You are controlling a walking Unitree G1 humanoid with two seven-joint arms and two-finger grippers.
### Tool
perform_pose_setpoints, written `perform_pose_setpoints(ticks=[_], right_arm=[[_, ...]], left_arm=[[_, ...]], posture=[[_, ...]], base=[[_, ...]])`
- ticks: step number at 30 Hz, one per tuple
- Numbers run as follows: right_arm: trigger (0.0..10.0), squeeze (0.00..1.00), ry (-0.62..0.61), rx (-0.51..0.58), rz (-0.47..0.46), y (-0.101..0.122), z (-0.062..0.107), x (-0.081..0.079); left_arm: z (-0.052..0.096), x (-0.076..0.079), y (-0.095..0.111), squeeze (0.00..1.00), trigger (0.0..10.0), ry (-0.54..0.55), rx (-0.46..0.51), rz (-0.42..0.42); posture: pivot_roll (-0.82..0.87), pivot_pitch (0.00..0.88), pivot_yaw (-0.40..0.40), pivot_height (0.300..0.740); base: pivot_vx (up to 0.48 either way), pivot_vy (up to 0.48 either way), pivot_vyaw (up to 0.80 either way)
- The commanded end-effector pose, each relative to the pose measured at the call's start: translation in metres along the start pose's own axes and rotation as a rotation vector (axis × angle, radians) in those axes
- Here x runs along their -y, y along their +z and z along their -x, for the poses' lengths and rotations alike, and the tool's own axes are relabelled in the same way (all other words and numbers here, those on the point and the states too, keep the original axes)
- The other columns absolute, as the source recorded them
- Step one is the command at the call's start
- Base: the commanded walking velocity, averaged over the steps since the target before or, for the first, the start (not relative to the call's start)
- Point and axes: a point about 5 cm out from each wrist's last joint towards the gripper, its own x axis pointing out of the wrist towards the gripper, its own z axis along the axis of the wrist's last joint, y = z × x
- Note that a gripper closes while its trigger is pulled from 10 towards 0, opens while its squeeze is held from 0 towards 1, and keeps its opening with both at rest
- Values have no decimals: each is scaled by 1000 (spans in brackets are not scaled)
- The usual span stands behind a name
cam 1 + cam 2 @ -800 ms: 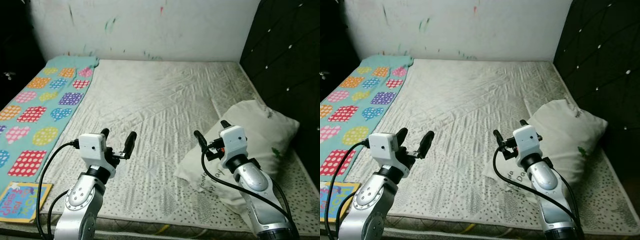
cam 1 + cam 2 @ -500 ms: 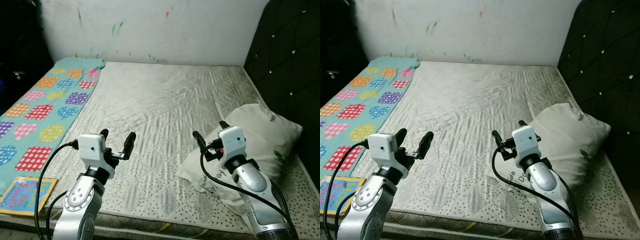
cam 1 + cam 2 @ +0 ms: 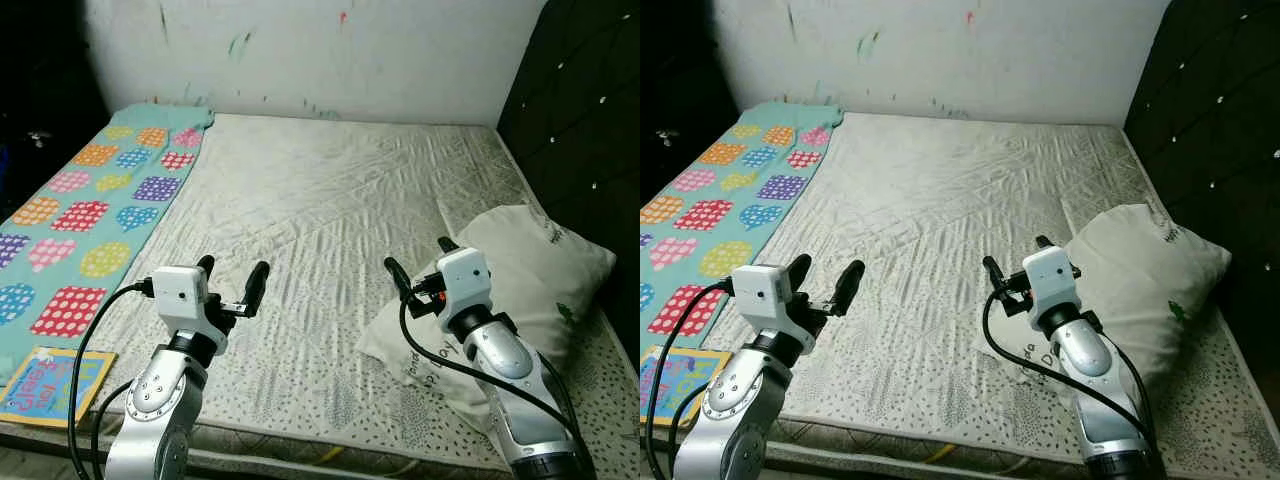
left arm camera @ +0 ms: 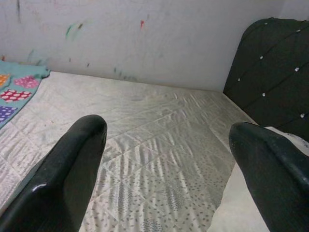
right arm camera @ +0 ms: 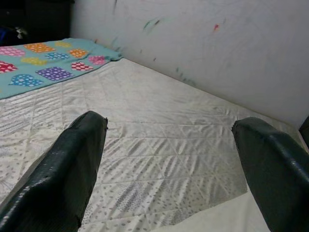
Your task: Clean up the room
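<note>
Fingers spread on both grippers (image 3: pixel 232 279) (image 3: pixel 418 262) above mattress (image 3: pixel 330 210); pillow (image 3: pixel 520 275) right.

A white pillow (image 3: pixel 520 270) on the bed carries dark printed lettering along its near edge and a smaller mark near its far corner, but the words are too small and creased to make out. At the bed's near left corner, a colourful children's book (image 3: pixel 45 382) shows large playful letters on its cover, likewise not legible from here. No other text, brand, number or sign can be read.
</note>
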Motion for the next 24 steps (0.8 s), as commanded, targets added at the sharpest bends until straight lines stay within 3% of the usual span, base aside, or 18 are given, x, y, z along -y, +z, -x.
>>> perform_pose_setpoints(ticks=[1,7,24], right_arm=[[10000,0,-2,10,-1,2,-2,1],[10000,0,-4,14,-1,2,-3,2],[10000,0,-17,18,4,3,-4,5]], left_arm=[[-4,-1,0,0,10000,10,-5,-4],[-5,-2,0,0,10000,14,-5,4],[-9,0,3,0,10000,-5,11,-2]], posture=[[-111,0,7,740],[-112,0,7,740],[-119,0,5,740]], base=[[0,0,-800],[0,0,-647],[0,0,0]])
